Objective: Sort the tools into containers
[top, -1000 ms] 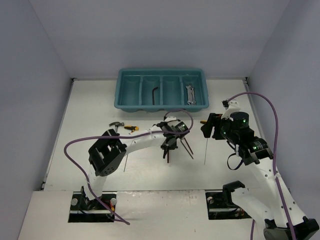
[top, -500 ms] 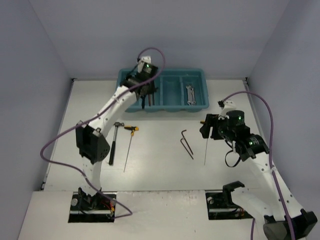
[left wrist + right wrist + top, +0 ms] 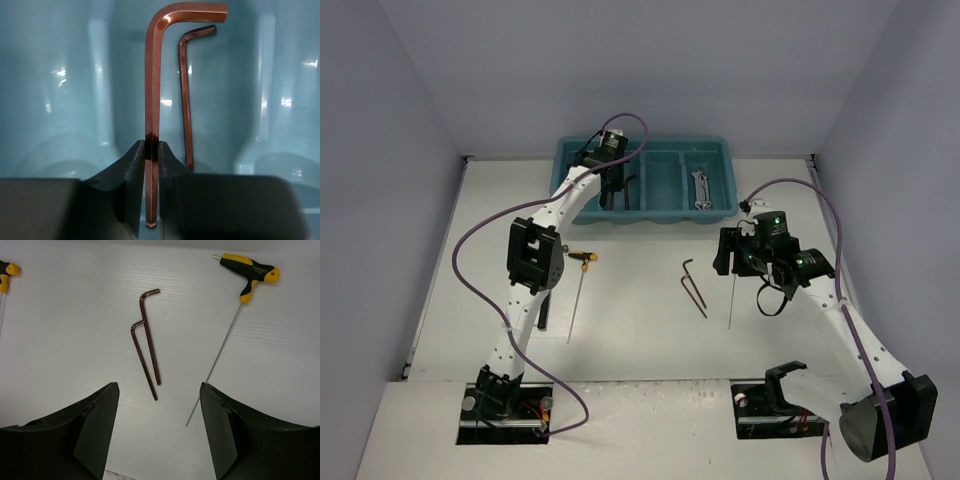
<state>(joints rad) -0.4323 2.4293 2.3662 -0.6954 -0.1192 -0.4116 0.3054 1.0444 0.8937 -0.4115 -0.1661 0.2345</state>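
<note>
Left gripper (image 3: 151, 150) pinching a reddish-brown hex key (image 3: 152, 90) over the teal tray (image 3: 60, 100) at the far edge of the tabletop (image 3: 620, 345) — lower it flat beside the smaller key (image 3: 186, 100) lying inside before releasing.

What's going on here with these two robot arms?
Two robot arms are sorting tools into a teal tray. The left arm's fingers pinch a reddish hex key over a tray compartment where another hex key already lies. The right arm's fingers hang open above two more hex keys on the table, beside a yellow-handled driver. Wrenches are already in the tray.
</note>
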